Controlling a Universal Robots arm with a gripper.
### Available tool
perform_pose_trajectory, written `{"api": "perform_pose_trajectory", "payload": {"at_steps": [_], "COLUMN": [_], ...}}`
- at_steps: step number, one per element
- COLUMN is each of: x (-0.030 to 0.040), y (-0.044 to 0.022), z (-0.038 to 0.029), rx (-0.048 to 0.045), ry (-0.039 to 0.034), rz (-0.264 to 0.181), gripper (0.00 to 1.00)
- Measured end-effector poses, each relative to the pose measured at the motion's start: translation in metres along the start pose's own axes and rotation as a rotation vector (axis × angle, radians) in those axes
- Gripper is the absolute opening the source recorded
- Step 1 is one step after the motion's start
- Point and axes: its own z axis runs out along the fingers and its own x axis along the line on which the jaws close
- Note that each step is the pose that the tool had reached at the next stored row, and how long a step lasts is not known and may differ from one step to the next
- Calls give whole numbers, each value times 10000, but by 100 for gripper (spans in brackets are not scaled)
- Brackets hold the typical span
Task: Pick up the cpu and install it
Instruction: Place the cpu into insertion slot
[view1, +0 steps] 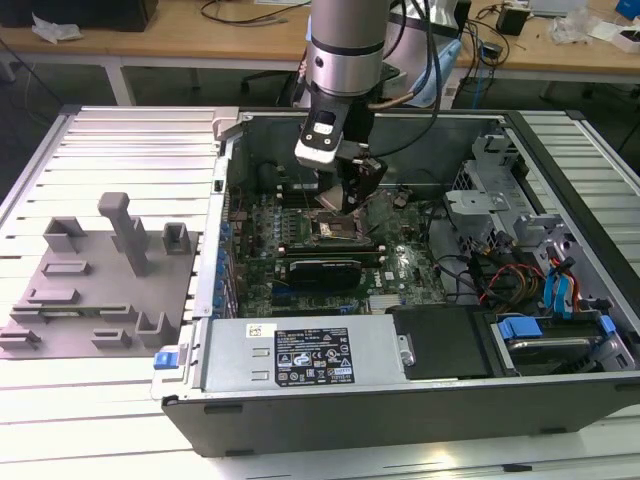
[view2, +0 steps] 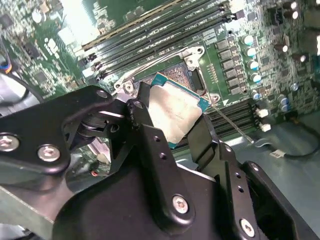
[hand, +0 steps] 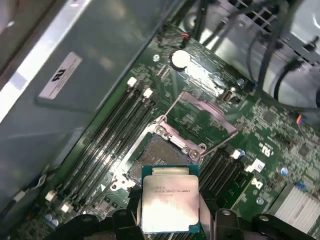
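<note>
The worktop (view1: 120, 150) is pale metal with long ribbed slats. An open computer case (view1: 400, 400) lies on it, from the middle to the exterior view's right. Just beside it, on the exterior view's left, sits a grey holder (view1: 90, 290) with upright posts.

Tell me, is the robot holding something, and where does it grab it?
Yes: the tool holds the cpu by two opposite edges, near the motherboard socket.

The open socket (hand: 160, 152) lies bare by the held cpu (hand: 170, 202), hemmed by memory slots (hand: 107, 135) and the opened load plate (hand: 207, 112).
</note>
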Motion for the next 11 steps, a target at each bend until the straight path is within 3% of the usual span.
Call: {"api": "perform_pose_trajectory", "payload": {"at_steps": [11], "x": [0], "y": [0], "z": [12], "rx": [81], "ry": [-29], "rz": [2010], "gripper": [54]}}
